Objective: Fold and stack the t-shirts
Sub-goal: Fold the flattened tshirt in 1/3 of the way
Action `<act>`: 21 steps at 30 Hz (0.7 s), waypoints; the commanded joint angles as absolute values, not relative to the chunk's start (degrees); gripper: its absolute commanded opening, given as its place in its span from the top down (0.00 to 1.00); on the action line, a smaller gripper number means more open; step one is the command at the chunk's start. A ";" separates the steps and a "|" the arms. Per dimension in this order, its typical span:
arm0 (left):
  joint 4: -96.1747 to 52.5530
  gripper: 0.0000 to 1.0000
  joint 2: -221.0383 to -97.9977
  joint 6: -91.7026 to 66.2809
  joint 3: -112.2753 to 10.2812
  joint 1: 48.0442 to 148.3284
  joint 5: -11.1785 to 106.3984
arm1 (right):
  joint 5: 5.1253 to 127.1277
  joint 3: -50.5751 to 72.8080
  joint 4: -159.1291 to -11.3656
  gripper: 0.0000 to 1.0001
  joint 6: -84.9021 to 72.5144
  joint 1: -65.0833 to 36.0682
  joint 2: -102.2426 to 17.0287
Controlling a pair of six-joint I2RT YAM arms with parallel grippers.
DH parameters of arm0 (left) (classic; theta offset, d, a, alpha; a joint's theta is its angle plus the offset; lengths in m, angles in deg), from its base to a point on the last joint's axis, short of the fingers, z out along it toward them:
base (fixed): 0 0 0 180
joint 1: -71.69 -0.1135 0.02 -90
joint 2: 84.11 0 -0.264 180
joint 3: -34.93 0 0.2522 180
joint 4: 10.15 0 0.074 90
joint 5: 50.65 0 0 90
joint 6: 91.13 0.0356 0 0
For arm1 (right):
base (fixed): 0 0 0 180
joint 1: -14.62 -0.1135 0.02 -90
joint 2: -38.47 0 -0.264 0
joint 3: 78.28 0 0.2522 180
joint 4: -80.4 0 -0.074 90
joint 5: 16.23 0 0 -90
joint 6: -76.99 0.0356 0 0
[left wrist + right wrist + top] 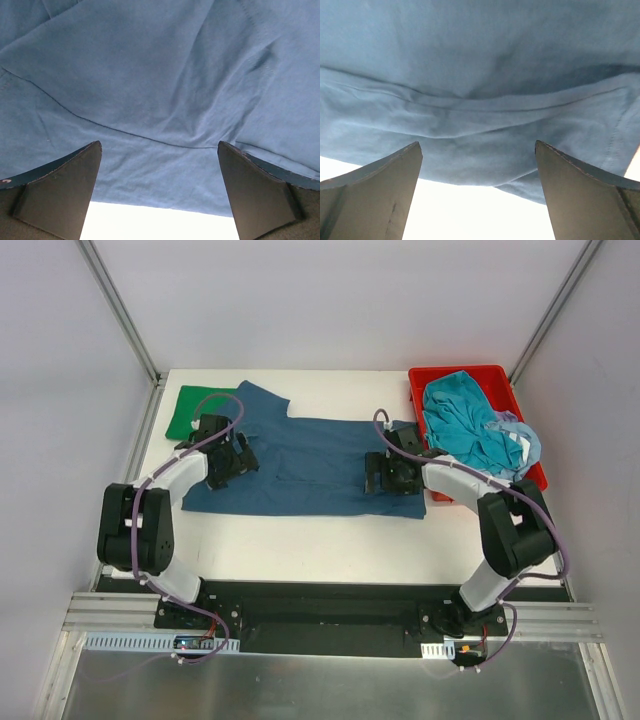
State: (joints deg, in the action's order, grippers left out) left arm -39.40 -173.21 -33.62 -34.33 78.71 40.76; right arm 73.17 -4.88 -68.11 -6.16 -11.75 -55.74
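Observation:
A dark navy-blue t-shirt point(310, 465) lies spread across the middle of the white table. My left gripper point(228, 465) hovers over its left part, jaws wide open and empty. In the left wrist view the shirt point(160, 90) fills the frame with its near edge between my fingers point(60, 190). My right gripper point(392, 477) hovers over the shirt's right end, open and empty. The right wrist view shows the folded shirt edge point(480, 130) ahead of the fingers point(580, 195). A folded bright green t-shirt point(190, 412) lies at the back left. Teal point(465, 420) and pale blue point(520, 435) shirts are heaped in the bin.
A red bin point(425, 380) stands at the back right, holding the crumpled shirts. Bare white table point(320, 550) lies between the navy shirt and the arm bases. Grey walls and metal frame posts point(120, 310) enclose the table.

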 commanded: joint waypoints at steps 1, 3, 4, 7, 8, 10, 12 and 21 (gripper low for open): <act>-40.09 0.01 -175.87 -34.71 -34.38 78.28 41.55 | 69.47 -7.91 -67.21 0.04 -4.84 -11.66 -56.98; -40.35 0.01 -175.78 -34.62 -32.71 78.19 40.59 | 69.37 -9.93 -67.39 0.04 -5.10 -11.66 -56.28; -41.05 0.01 -175.69 -35.05 -31.92 78.19 39.71 | 70.07 -11.16 -67.30 0.04 -5.19 -11.57 -55.84; -44.21 0.01 -175.69 -35.93 -30.16 77.84 37.50 | 71.22 -14.06 -67.21 0.04 -5.19 -11.57 -54.17; -45.17 0.01 -175.35 -36.11 -29.46 77.84 37.33 | 71.04 -14.85 -67.12 0.04 -5.10 -11.57 -53.55; -46.93 0.01 -173.94 -37.07 -27.88 77.84 36.89 | 70.61 -16.26 -67.04 0.03 -5.18 -11.57 -52.24; -49.04 0.01 -171.75 -38.22 -26.03 77.84 36.71 | 70.43 -17.66 -66.95 0.03 -5.19 -11.57 -50.22; -55.55 0.01 -153.48 -44.46 -12.51 77.84 34.34 | 68.05 -25.92 -64.49 0.03 -2.64 -13.94 -40.38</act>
